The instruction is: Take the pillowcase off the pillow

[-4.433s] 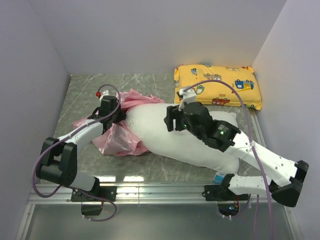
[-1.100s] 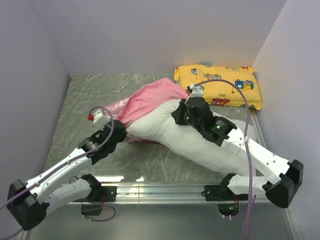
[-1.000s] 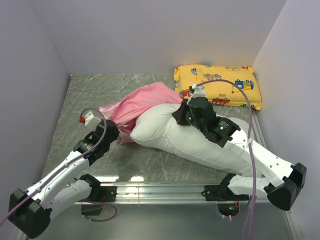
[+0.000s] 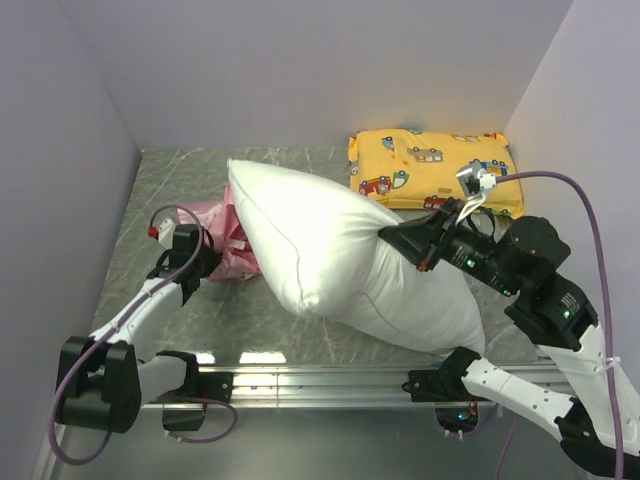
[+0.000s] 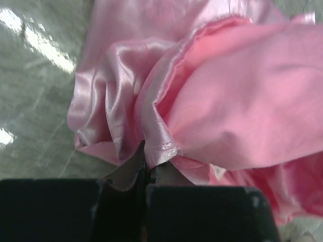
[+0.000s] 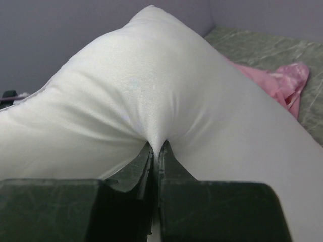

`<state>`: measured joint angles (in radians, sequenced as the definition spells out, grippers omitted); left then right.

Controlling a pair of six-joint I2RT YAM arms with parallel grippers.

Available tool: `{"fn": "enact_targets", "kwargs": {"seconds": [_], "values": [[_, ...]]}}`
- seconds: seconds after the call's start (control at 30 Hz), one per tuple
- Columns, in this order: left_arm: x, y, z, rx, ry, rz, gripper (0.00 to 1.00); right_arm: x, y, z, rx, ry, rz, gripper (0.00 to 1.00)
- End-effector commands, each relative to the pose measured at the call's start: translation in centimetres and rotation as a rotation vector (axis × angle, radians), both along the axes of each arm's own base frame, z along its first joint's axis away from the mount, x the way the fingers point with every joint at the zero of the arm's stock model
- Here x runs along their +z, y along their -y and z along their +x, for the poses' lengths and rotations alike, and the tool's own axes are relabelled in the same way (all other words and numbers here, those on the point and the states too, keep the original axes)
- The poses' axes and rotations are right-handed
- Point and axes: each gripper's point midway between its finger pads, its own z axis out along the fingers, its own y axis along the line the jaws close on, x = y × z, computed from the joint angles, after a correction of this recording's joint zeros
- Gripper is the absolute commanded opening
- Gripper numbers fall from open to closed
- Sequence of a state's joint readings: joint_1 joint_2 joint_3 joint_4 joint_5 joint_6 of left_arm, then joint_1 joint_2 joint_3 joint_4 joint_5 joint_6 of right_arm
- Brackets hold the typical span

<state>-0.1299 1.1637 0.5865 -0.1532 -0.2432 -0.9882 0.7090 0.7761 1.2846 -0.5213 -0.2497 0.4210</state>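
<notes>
Where we stand: the pillow [image 4: 330, 250] shows bare white all round, so we judge the stripping done; only letting go and setting down remain.
Pillow: its long axis slants from the near-right end up to the raised far-left end.
Pillowcase [image 4: 232, 258]: a crumpled pink heap on the table [image 4: 150, 200], tucked against the pillow's left side; no clear axis.
Right gripper [image 6: 156, 146]: clamped on a pinch of the pillow's right half.
Left gripper [image 5: 146, 157]: clenched on the pillowcase hem, left of the pillow.

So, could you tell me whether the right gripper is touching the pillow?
Touching: the right wrist view shows the right gripper shut on a pinched fold of the pillow.
</notes>
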Motion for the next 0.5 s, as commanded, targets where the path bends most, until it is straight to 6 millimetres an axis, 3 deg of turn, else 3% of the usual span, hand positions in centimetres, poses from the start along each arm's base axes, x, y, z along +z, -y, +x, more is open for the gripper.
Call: {"fn": "enact_targets", "kwargs": {"seconds": [0.0, 0.13, 0.17, 0.23, 0.27, 0.3, 0.37, 0.47], "values": [[1.4, 2.8, -0.6, -0.138, 0.087, -0.040, 0.00, 7.1, 1.1, 2.0, -0.124, 0.167, 0.146, 0.00], [1.7, 4.8, -2.7, -0.235, 0.082, -0.007, 0.01, 8.4, 1.2, 5.2, -0.248, 0.187, 0.170, 0.00], [1.7, 5.1, -3.0, -0.248, 0.079, -0.002, 0.03, 8.2, 0.8, 6.8, -0.287, 0.182, 0.152, 0.00], [2.2, 5.9, -3.7, -0.283, 0.093, 0.003, 0.20, 9.1, 1.0, 8.4, -0.353, 0.191, 0.158, 0.00], [2.2, 6.0, -4.2, -0.292, 0.085, 0.003, 0.33, 8.9, 0.3, 9.7, -0.368, 0.192, 0.151, 0.00], [2.4, 6.2, -4.4, -0.303, 0.091, 0.004, 0.40, 8.7, -0.1, 10.4, -0.379, 0.190, 0.148, 0.00], [3.5, 6.0, -5.0, -0.310, 0.113, 0.010, 0.58, 7.1, -1.7, 12.8, -0.396, 0.163, 0.126, 0.00], [5.8, 5.4, -5.5, -0.308, 0.158, 0.032, 0.71, 4.6, -4.7, 15.2, -0.365, 0.120, 0.120, 0.00]]}}
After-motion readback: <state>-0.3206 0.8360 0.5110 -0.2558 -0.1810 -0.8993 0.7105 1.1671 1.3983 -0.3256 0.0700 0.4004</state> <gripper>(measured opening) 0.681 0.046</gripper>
